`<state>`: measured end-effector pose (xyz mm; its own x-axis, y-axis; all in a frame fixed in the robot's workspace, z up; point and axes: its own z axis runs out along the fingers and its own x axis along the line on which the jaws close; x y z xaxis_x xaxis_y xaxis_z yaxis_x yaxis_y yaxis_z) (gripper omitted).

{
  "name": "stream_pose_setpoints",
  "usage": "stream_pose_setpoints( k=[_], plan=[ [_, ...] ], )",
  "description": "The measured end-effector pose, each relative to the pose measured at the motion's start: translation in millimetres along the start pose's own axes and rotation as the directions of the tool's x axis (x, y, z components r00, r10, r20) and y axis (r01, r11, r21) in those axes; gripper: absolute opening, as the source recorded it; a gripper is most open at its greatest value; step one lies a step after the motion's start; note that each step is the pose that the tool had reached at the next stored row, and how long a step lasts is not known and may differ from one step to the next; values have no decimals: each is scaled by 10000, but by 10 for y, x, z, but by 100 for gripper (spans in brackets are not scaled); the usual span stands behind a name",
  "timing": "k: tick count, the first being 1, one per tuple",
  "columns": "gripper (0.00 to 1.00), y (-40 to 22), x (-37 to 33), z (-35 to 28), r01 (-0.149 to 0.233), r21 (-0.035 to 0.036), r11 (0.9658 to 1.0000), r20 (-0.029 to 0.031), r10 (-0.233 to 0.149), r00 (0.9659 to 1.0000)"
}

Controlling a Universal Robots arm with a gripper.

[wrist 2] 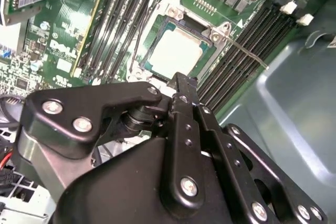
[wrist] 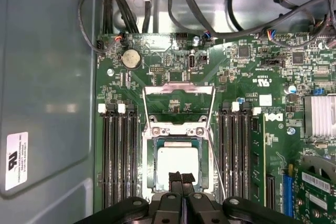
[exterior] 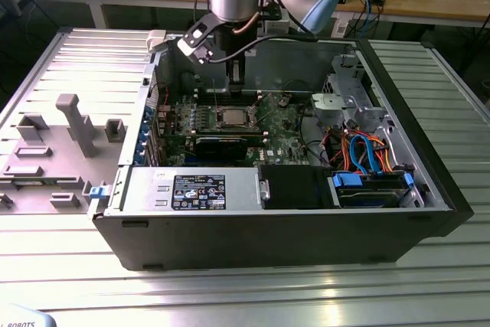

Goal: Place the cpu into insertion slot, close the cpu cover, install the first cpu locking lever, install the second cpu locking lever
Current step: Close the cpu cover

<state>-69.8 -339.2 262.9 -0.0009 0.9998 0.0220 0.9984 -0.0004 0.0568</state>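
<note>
The cpu (wrist: 177,162) lies flat in the insertion slot (wrist: 150,167), its silver top uncovered. The cpu cover (wrist: 178,88) is swung open beyond one socket edge, with green board showing through its window. The gripper (wrist: 181,178) hangs over the chip's near edge, its fingertips pressed together with nothing between them; contact with the chip cannot be judged. A thin locking lever (wrist 2: 247,52) runs free along one side of the socket. Long black memory slots (wrist: 118,161) flank the socket closely on both sides, and black cables (wrist: 210,30) loop past the cover. The space above the socket is partly taken up by the gripper. The grey case wall carries a white printed label (wrist: 16,160), and a black label (exterior: 197,191) sits on the power supply; neither can be read.
</note>
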Motion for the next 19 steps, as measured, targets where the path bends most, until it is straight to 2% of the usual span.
stream_pose_setpoints(
  k=[3, 4, 8, 19],
  plan=[
    [11, 8, 3, -112, 0, 13, 10000, -3, 0, 10000],
    [11, 10, 3, -133, 1, 34, 10000, -1, -1, 10000],
    [11, 10, 3, -132, -2, 50, 10000, -28, 3, 10000],
    [11, 39, 3, -131, -2, 50, 10000, -28, 2, 10000]
  ],
)
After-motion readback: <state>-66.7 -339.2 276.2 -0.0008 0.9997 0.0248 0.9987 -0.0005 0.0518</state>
